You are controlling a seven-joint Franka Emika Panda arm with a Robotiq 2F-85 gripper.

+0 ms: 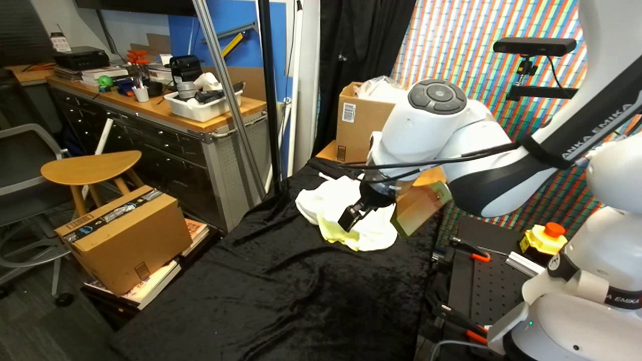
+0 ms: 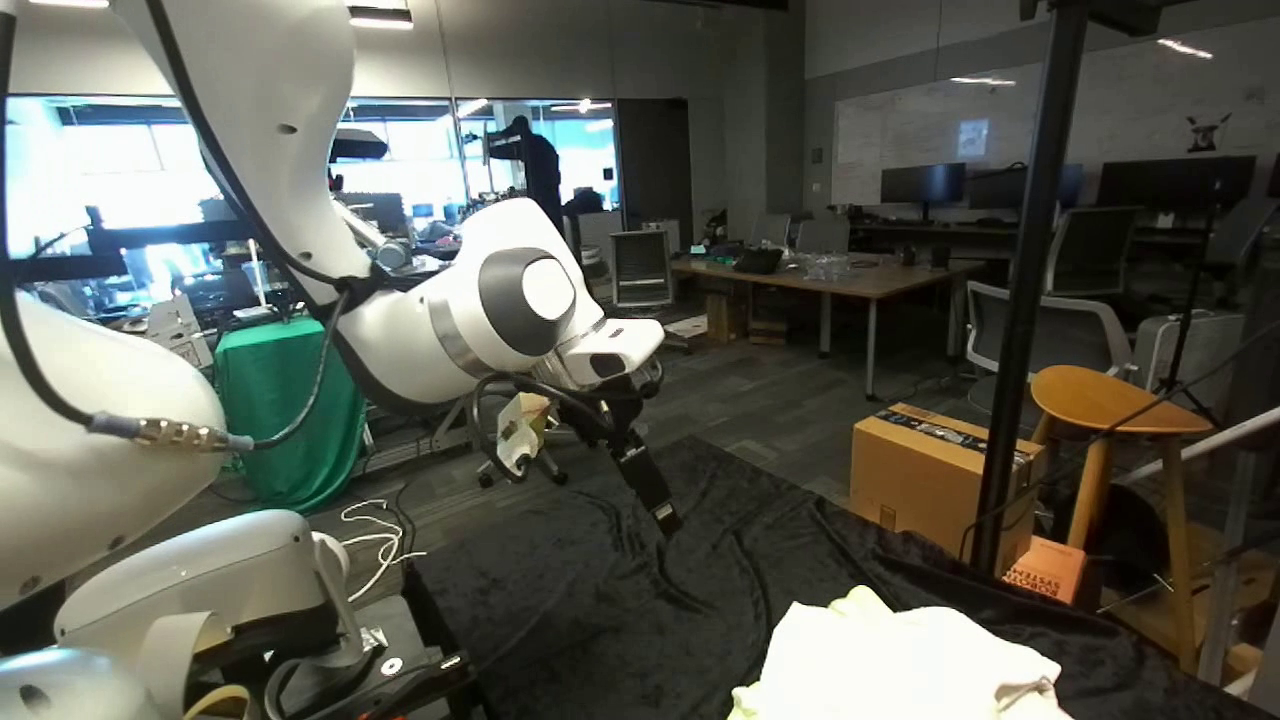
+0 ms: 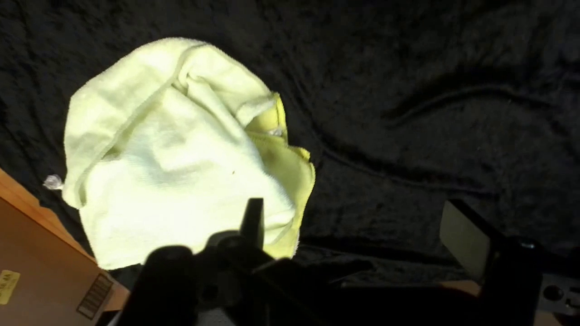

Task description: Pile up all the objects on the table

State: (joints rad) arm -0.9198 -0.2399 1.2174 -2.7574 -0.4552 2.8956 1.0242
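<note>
Fingers (image 3: 464, 240) stand wide apart in the wrist view, one overlapping the edge of the pale cloth (image 3: 167, 176), its mate well to the side of the cloth. In an exterior view they hang above the black surface (image 2: 600, 620), well apart from the cloth. Bunched and creased, the pale cloth lies on the surface, showing in both exterior views. Yellow fabric (image 3: 292, 181) peeks from under the cloth on the side facing the gap between the fingers; whether it is a separate piece, I cannot tell. At the cloth's opposite edge, a small clear piece (image 3: 53, 182) juts out, too small to identify.

Near the cloth, beyond it in an exterior view, stands an open cardboard box (image 1: 366, 128) with white plastic (image 1: 378, 89) at its top. Past the surface, well to the left of the cloth, a taped box (image 1: 125, 240) rests on books (image 1: 159, 282), and farther out from the cloth is a wooden stool (image 1: 90, 168). To the right of the cloth, beyond the surface's edge, sits a yellow housing (image 1: 544, 241) with a red button (image 1: 554, 229).
</note>
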